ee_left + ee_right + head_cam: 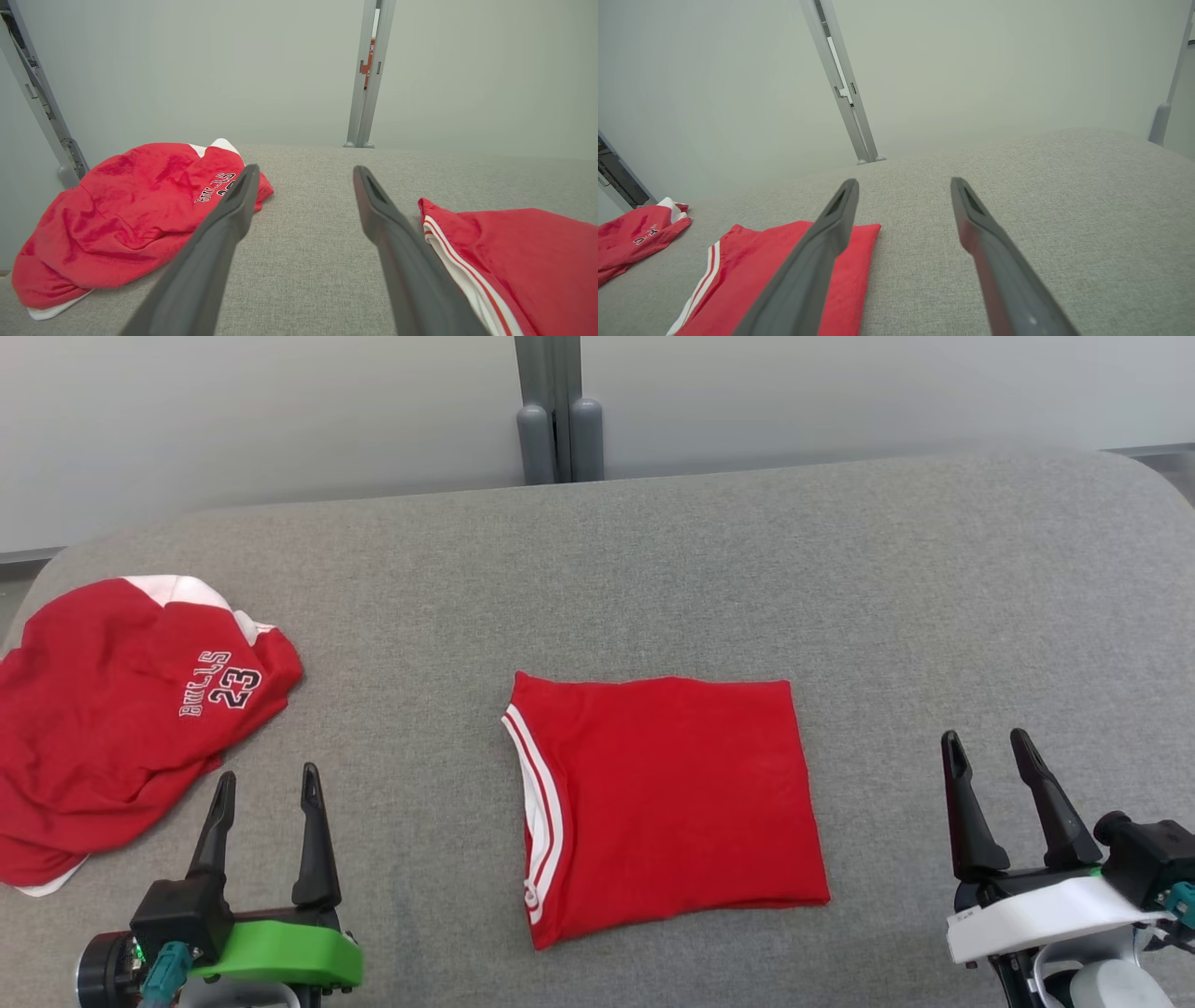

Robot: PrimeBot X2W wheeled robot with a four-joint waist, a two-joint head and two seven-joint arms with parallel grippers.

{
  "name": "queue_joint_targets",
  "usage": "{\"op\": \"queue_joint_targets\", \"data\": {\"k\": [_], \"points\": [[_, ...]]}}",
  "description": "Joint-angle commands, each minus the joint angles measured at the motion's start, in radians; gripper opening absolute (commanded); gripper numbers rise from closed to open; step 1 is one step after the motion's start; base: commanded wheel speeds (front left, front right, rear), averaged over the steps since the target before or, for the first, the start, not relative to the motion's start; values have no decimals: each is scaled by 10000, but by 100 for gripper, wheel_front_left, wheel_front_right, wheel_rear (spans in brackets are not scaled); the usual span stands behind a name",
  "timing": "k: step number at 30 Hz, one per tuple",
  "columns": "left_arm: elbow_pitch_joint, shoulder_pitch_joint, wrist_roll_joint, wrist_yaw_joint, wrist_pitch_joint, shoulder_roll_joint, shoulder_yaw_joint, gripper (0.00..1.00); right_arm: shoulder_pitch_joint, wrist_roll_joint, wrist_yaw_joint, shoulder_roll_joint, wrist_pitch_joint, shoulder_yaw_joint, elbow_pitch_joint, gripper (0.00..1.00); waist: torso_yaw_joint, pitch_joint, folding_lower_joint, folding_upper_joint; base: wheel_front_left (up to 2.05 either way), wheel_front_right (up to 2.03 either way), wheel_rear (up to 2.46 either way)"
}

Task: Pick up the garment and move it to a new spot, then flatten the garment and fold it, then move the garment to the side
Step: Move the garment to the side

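- In the middle of the near half of the grey fabric-covered desk [653, 569] lies the folded red garment with white-and-red striped trim [667, 803]. It is a neat rectangle with its striped edge turned to the robot's left, and no writing shows on its upper face.
- Its squared shape suggests the folding is done. It probably sits centrally because both arms reach it equally there, and only the shift to the side seems left.
- The left hand [267, 775], on a green mount, is poised at the near edge, left of the garment. Its two dark fingers are spread wide and hold nothing.
- The right hand [985, 737], on a white mount, is poised toward the near right corner, well apart from the garment. Its fingers are likewise spread and empty.
- Flanking the garment like this, either hand could come in at an edge.
- By the left edge lies a crumpled red jersey with white patches [121, 719], lettered "BULLS 23" in white. It looks parked clear of the working area.
- A grey upright post [558, 411] stands behind the far edge.
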Motion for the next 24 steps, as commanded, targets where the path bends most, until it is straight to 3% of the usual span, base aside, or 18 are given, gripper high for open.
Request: {"op": "queue_joint_targets", "data": {"k": [1,24], "points": [[11,184,166,-71,-2,22,6,100,152,-167,-1,17,-28,-24,-25,100,27,-85,0,0,0,0,0],[69,428,293,90,-2,22,-211,100,178,-673,-1,44,-27,-30,405,100,246,-160,0,0,0,0,0]]}}
